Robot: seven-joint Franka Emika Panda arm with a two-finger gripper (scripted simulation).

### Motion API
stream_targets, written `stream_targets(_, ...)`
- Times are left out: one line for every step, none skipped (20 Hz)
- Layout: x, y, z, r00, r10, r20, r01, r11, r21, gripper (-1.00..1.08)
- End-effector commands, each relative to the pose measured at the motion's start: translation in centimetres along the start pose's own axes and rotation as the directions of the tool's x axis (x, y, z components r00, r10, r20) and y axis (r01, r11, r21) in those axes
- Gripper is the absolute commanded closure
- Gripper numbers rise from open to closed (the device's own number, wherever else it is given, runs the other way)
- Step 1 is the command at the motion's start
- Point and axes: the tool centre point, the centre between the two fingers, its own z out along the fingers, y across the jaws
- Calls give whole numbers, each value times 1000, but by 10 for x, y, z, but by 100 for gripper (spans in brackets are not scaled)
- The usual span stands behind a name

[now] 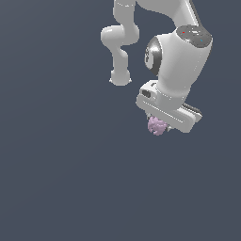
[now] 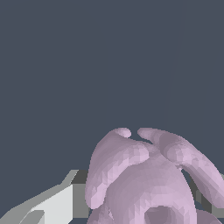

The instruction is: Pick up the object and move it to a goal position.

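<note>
The object (image 1: 156, 125) is a small lumpy pale pink-lavender blob. In the exterior view it sits tight under the white hand of my arm, partly hidden by it. My gripper (image 1: 160, 123) is closed around it; parts of the fingers show on either side of the blob. In the wrist view the object (image 2: 148, 179) fills the lower middle, very close to the camera, with one grey-white finger (image 2: 57, 203) against its side and a sliver of the other finger on its far side.
Only a flat dark grey-blue surface (image 1: 56, 179) shows around the arm in both views. The arm's links (image 1: 120, 42) rise behind the hand towards the top of the exterior view.
</note>
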Motion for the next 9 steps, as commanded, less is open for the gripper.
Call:
stream_targets(-1, -8, -7, 1000, 1, 1, -1, 1000, 0, 108)
stream_targets(-1, -10, -10, 1000, 1, 1, -1, 1000, 0, 108)
stream_targets(-2, -12, -11, 1000, 1, 1, -1, 1000, 0, 108)
stream_targets(-2, -14, -13, 1000, 1, 1, -1, 1000, 0, 108)
stream_targets(-2, -15, -14, 1000, 1, 1, -1, 1000, 0, 108)
stream_targets(-2, -16, -15, 1000, 1, 1, -1, 1000, 0, 108)
stream_targets(-2, -17, -16, 1000, 1, 1, -1, 1000, 0, 108)
stream_targets(-2, -17, -16, 1000, 1, 1, -1, 1000, 0, 108)
stream_targets(-2, -18, -16, 1000, 1, 1, -1, 1000, 0, 108)
